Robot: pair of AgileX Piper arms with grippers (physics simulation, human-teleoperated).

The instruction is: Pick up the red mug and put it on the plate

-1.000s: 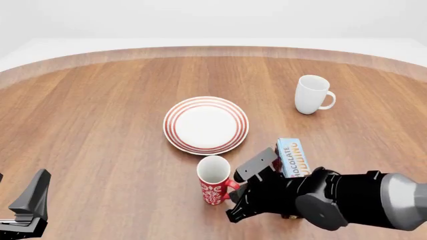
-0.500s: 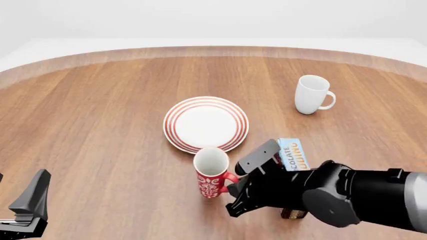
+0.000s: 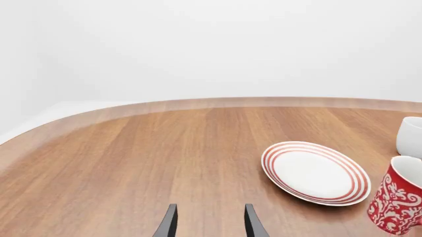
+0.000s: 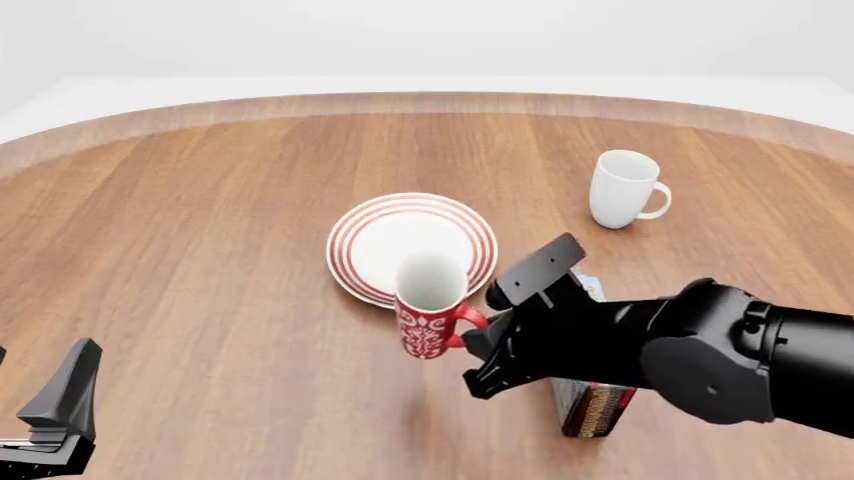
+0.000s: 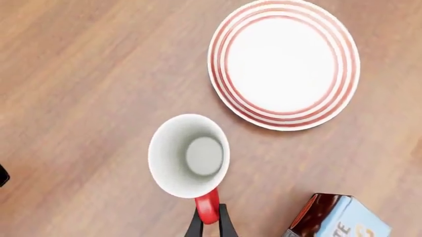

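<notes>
The red mug (image 4: 429, 318) with its white pattern hangs upright in the air, just in front of the plate's near rim. My right gripper (image 4: 475, 330) is shut on its red loop handle (image 5: 207, 211). The right wrist view looks down into the mug's white inside (image 5: 189, 155). The mug also shows in the left wrist view (image 3: 398, 202). The plate (image 4: 412, 248), white with red rings, lies flat at the table's middle; it also shows in the right wrist view (image 5: 284, 63) and the left wrist view (image 3: 315, 172). My left gripper (image 3: 208, 225) is open and empty at the near left (image 4: 60, 405).
A plain white mug (image 4: 622, 188) stands at the back right. A chocolate pudding box (image 4: 587, 372) lies under my right arm, near the front right; its corner shows in the right wrist view (image 5: 336, 219). The round wooden table's far edge (image 4: 427, 100) curves behind.
My right gripper has lifted the red mug off the table and carried it up and toward the plate. The left arm has not moved.
</notes>
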